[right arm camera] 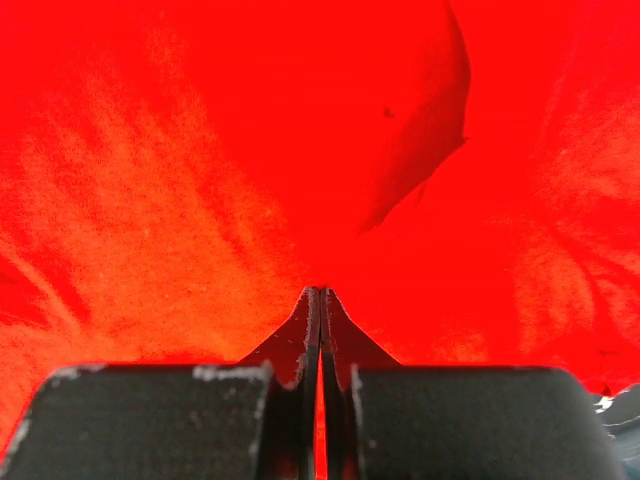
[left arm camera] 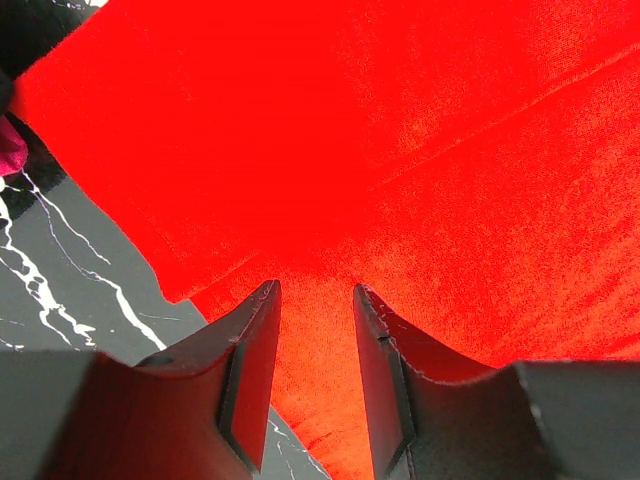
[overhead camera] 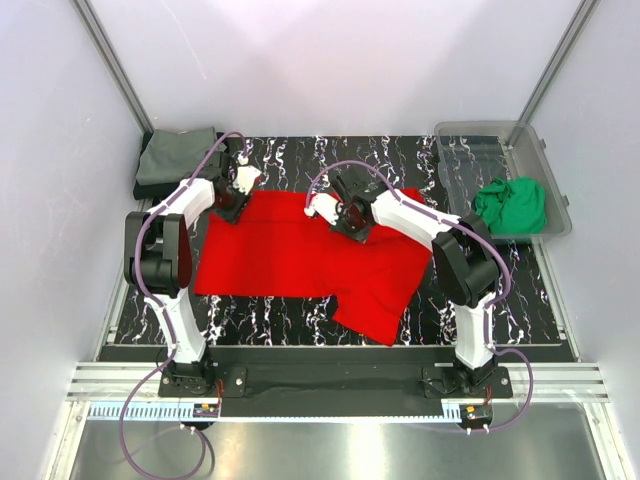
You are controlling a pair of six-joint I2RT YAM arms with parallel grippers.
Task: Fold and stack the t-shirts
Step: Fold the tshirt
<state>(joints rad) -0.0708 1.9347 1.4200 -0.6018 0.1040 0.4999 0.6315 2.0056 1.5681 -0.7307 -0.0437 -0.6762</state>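
While red t-shirt tight between right fingers, left fingers spread; green t-shirt in bin.

Bright, even light; the red t-shirt glows oversaturated close-up.

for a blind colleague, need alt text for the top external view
A red t-shirt spread on a dark table, left hand at its far-left corner, right hand near its far edge; green t-shirt in a clear bin.

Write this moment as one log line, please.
item: bright red cloth t-shirt | left end effector: open over its edge | right end effector: shut, pinching it
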